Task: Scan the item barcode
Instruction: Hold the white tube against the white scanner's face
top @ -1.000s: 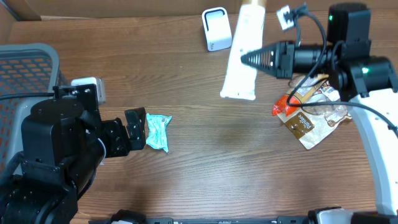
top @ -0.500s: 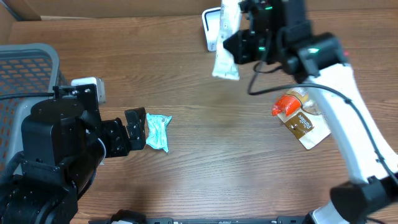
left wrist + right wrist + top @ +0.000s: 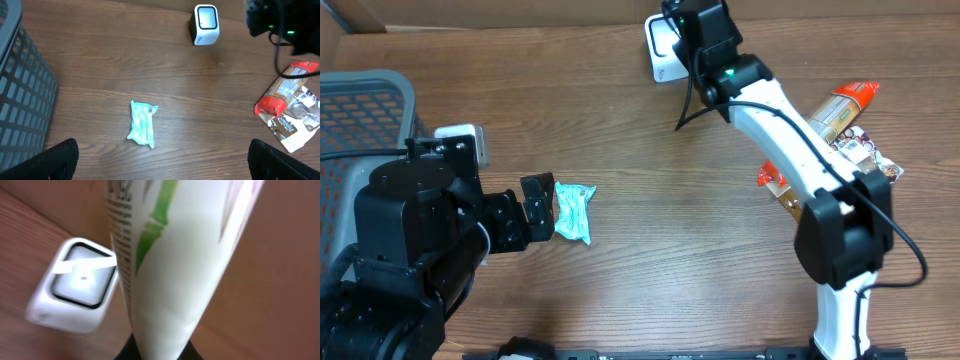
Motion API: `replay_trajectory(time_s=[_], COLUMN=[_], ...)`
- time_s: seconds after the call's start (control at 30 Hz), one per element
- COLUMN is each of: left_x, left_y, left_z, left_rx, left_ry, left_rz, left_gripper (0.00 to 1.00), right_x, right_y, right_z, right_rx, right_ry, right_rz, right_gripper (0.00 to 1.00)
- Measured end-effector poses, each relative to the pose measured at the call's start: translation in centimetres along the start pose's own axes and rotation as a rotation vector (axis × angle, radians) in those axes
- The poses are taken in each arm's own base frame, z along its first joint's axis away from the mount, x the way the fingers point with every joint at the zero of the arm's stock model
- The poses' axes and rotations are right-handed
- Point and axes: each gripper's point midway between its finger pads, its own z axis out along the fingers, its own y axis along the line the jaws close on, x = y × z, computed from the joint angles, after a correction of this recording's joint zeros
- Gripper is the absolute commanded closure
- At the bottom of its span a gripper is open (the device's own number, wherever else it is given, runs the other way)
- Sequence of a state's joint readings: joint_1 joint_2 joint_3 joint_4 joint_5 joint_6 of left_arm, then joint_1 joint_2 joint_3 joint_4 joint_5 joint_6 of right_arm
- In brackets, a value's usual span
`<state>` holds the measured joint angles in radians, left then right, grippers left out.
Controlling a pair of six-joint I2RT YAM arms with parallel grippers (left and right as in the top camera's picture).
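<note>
Scanning step: the right arm [image 3: 790, 140] reaches to the far middle of the table [image 3: 680, 270] and holds the tube [image 3: 165, 280] up at the scanner [image 3: 75, 292]. I judge the read is in hand, not finished.
Next move: likely a slow turn or tilt of the tube so that its barcode faces the scanner's window. No barcode shows from here, so that face has to be found first.
Right gripper [image 3: 159, 352]: clenched on the tube's lower end.
Left gripper [image 3: 540, 208]: jaws spread wide and grasping nothing, at the near left, high above the table.
Tube, place: at the far edge, raised over the scanner and just right of its window. I can't tell whether they touch.
Tube, look: white and smooth, narrowing toward the grip, with a green stalk-like print and a column of dark small print. It's blurred, so nothing is legible.
Scanner: a small white box with a dark-rimmed pale window facing up.
</note>
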<state>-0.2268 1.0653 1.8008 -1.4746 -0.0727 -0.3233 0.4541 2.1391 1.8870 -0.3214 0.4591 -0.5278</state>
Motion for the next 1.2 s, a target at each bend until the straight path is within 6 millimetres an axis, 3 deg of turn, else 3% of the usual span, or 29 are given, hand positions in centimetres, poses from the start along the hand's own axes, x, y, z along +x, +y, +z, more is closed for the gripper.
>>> replay_trajectory(time_s=[0.2, 0.5, 0.73, 1.2], left_x=[0.0, 0.0, 0.0, 0.0], left_y=[0.0, 0.0, 0.0, 0.0], left_z=[0.0, 0.0, 0.0, 0.0], left_rx=[0.000, 0.000, 0.000, 0.000], left_ry=[0.000, 0.000, 0.000, 0.000], left_rz=[0.000, 0.000, 0.000, 0.000], left_gripper=[0.00, 0.00, 0.00, 0.00], right_x=[1.1, 5.5, 6.4, 6.8], right_y=[1.4, 5.4, 6.2, 5.2], right_z=[4.0, 8.7, 9.4, 9.3], right_rx=[0.087, 0.092, 0.083, 0.135], right_ry=[-0.011, 0.040, 0.054, 0.091], right_rz=[-0.254, -0.395, -0.418, -0.425], right_gripper=[0.96, 0.96, 0.96, 0.96])
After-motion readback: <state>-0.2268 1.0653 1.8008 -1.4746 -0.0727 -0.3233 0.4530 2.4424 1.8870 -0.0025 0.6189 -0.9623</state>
